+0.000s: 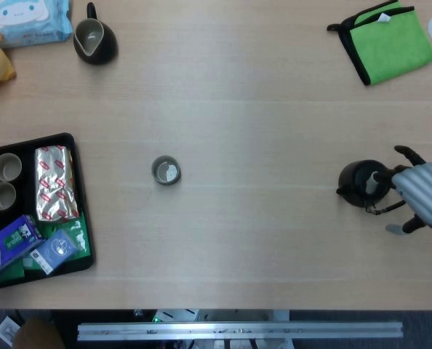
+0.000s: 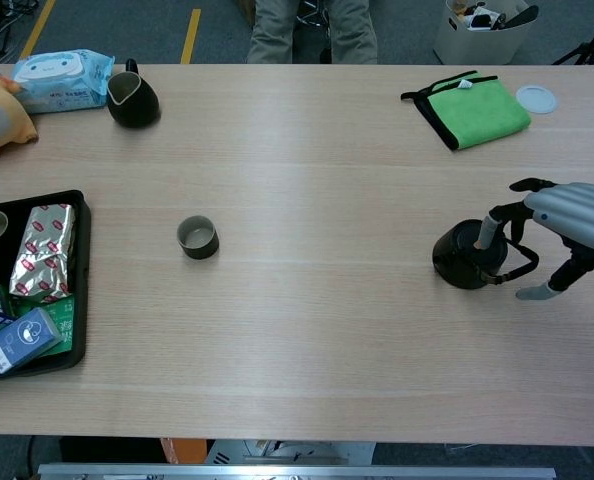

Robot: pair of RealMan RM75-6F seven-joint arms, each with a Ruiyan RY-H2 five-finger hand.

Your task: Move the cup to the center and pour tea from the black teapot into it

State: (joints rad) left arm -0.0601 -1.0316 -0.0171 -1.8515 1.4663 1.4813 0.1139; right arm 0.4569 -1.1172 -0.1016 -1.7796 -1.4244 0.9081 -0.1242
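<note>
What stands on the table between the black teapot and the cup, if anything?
Nothing visible does. The table is bare between the black teapot at the right and the cup left of centre. The right hand is beside the teapot's handle, on the side away from the cup.

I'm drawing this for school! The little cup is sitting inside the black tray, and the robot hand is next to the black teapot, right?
Not quite. The cup isn't in the black tray; the chest view shows it standing alone on the bare table, to the tray's right. The rest is correct: the right hand is beside the black teapot.
</note>
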